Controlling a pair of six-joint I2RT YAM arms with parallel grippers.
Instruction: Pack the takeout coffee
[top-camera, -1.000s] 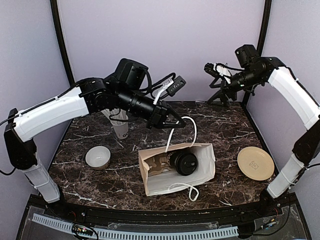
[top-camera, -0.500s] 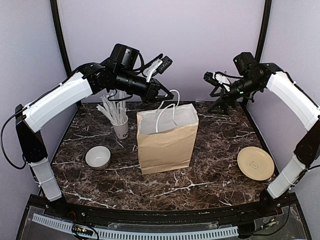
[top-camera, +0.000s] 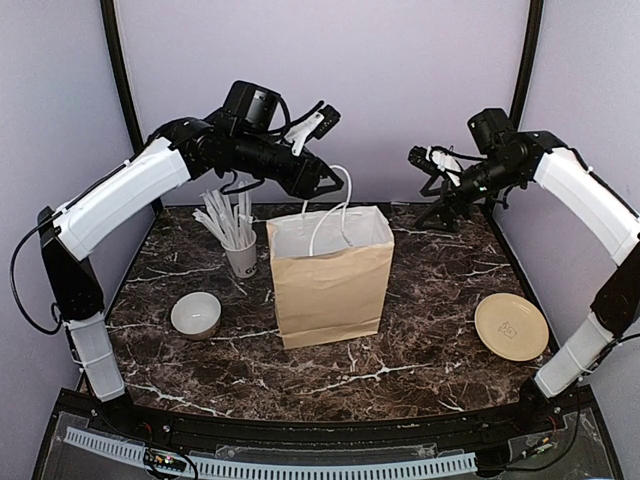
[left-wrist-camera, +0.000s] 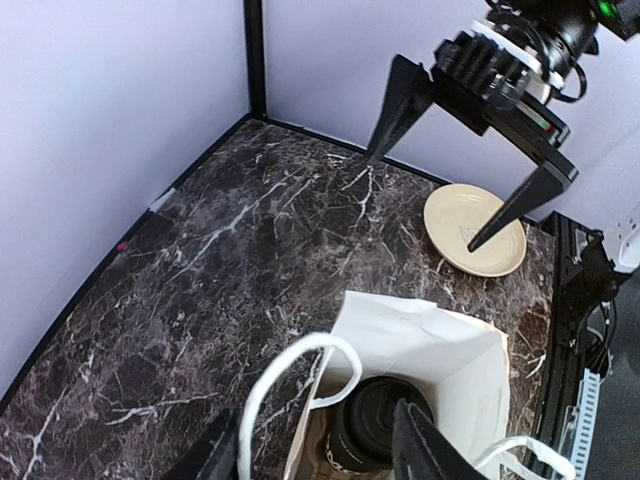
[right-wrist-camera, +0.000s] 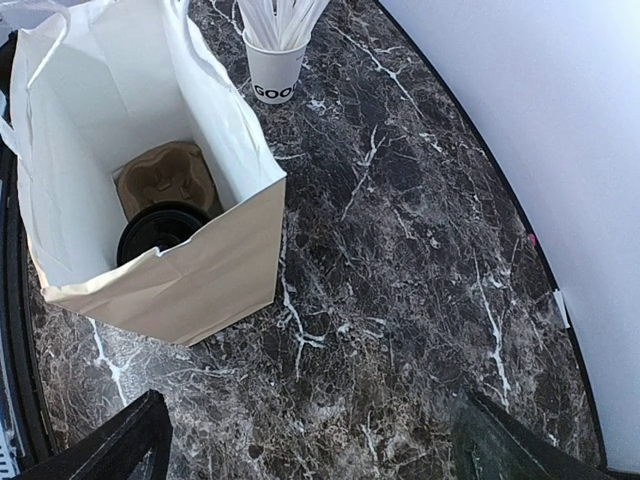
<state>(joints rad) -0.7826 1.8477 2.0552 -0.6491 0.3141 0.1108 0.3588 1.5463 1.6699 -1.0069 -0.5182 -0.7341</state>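
Observation:
The takeout coffee (left-wrist-camera: 385, 432), a black cup with a round black lid, stands inside the upright brown paper bag (top-camera: 330, 280), beside a cardboard cup carrier (right-wrist-camera: 165, 175). The right wrist view shows its lid (right-wrist-camera: 158, 230) low in the bag. My left gripper (top-camera: 325, 185) hovers just over the bag's mouth. Its jaws stand apart in the left wrist view (left-wrist-camera: 315, 432), with the white handle loop (left-wrist-camera: 300, 375) loose between them. My right gripper (top-camera: 425, 160) hangs high at the back right, open and holding nothing.
A white cup of white sticks (top-camera: 240, 255) stands left of the bag, and a white bowl (top-camera: 196, 314) sits in front of that cup. A tan plate (top-camera: 511, 326) lies at the right. Purple walls close in the back and sides.
The bag, lying on its side a second ago, has been pulled upright by its handle. My left gripper has since opened off the handle. The right arm barely moved.

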